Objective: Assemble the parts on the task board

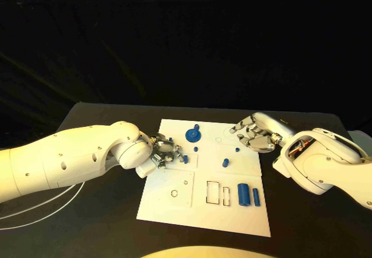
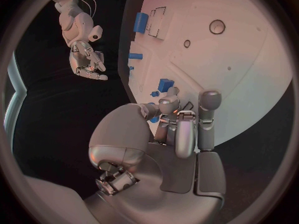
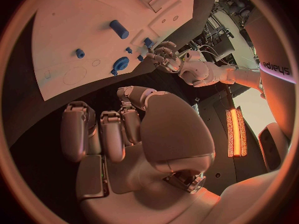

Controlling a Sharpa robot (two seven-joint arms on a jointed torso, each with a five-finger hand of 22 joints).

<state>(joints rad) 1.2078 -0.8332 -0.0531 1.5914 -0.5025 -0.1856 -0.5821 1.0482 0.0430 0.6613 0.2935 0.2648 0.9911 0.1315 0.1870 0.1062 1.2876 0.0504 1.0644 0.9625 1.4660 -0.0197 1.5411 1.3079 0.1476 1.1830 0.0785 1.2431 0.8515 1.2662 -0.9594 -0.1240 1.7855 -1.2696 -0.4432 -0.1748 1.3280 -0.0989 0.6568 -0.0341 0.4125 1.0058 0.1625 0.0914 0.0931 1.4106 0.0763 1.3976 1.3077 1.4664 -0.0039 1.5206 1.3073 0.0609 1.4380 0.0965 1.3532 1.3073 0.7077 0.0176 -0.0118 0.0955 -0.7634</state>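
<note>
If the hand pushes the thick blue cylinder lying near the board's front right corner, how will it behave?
The thick blue cylinder lies on its side on the flat white task board, so it would probably roll sideways. It looks like rigid plastic, likely light. Its smooth round surface may slip in a loose pinch.

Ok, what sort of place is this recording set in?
Probably a robot lab test bench: a black table against a dark backdrop, a white task board with small blue parts, and cabling and equipment behind the robot in the right wrist view.
</note>
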